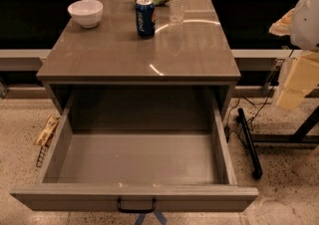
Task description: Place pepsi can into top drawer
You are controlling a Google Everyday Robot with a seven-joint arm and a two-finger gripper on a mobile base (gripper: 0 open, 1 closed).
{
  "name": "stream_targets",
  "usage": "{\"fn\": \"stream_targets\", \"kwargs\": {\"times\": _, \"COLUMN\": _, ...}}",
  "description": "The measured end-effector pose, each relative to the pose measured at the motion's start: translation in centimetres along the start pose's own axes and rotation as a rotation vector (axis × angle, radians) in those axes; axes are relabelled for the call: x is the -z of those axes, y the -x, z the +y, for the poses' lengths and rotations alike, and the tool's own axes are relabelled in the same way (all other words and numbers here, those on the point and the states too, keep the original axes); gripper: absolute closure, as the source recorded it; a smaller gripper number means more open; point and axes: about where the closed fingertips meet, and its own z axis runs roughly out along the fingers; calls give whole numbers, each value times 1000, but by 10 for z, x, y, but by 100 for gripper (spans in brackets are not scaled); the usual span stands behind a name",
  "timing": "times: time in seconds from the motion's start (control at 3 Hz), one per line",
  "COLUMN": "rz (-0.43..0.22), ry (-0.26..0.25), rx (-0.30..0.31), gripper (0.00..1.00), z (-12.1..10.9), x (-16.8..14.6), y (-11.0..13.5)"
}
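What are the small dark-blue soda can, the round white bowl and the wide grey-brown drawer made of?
The pepsi can looks like painted metal, silver at its top. The white bowl seems glazed ceramic, perhaps plastic: smooth, glossy. The top drawer appears wood or laminate, matt, with faint grain. The gripper hangs at the right edge, apart from them.

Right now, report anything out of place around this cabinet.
A tan snack packet lies on the floor left of the open grey-brown wooden drawer, as if dropped. The gripper hangs at the right edge.
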Motion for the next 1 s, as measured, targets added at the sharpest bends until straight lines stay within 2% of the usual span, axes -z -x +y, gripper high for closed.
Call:
{"fn": "stream_targets", "kwargs": {"times": 0.67, "rz": -10, "ry": -20, "rx": 6, "gripper": 0, "z": -3, "x": -1, "y": 7}}
{"fn": "stream_targets", "kwargs": {"times": 1.0, "rz": -145, "ry": -24, "rx": -37, "gripper": 0, "z": -28, "x": -14, "y": 43}}
